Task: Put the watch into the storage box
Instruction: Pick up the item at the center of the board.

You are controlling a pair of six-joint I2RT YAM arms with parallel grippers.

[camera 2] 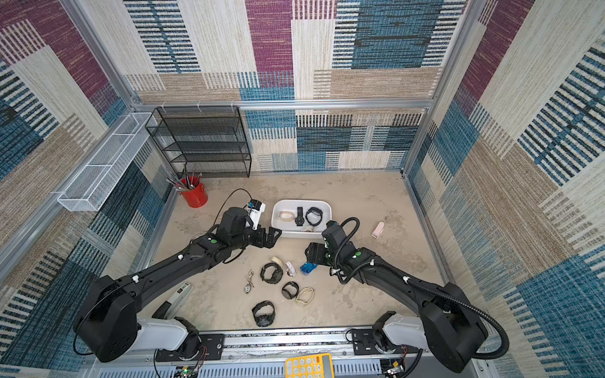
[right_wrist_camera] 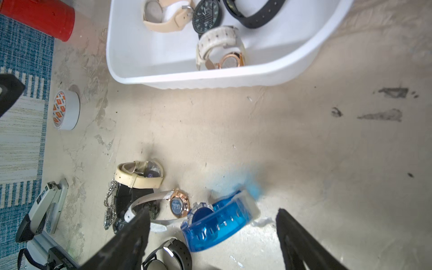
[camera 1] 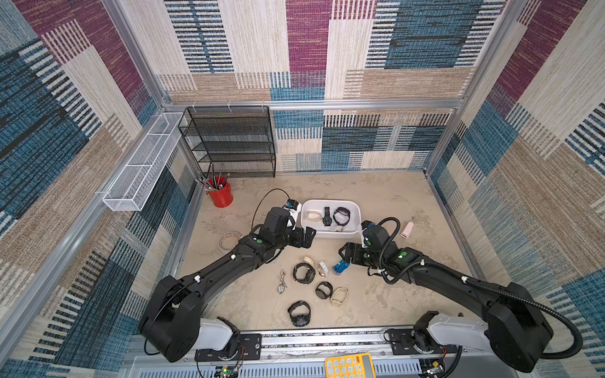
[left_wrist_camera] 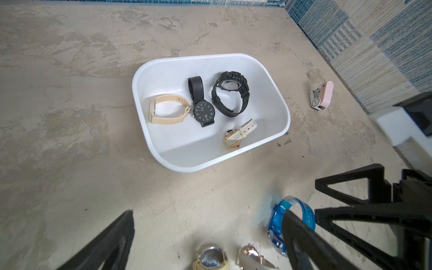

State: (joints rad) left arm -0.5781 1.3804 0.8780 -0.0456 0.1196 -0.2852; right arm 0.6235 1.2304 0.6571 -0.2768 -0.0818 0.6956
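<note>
**Right gripper** [right_wrist_camera: 212, 209]: jaws spread, one on each side of the blue watch [right_wrist_camera: 217, 224], with a gap showing at both sides. Nothing is grasped.

**Blue watch:** lies on its side on the table [right_wrist_camera: 327, 145], just in front of the storage box [right_wrist_camera: 210, 79] and outside it. Its outline is smeared by blur and the dial is unreadable.

**Left gripper** [left_wrist_camera: 208, 214]: jaws wide and empty, over bare table beside the box's near corner. In the left wrist view one of its fingers [left_wrist_camera: 304, 238] covers part of the blue watch.

**Storage box, contents:** four watches.
- A beige-strap watch [left_wrist_camera: 168, 109].
- A black round-dial watch [left_wrist_camera: 203, 112].
- A black chunky watch [left_wrist_camera: 230, 93].
- A white-strap watch [left_wrist_camera: 238, 134] with a rose-gold case. It sits against the front wall, and in both top views only a sliver shows above that wall.

**Loose black watch** [right_wrist_camera: 168, 254]: near the blue one, cut off by the frame edge in the right wrist view.

**Tape roll** [right_wrist_camera: 65, 109]: whole in the right wrist view. In a top view the tape roll [camera 1: 229, 233] is partly behind the left arm.
</note>
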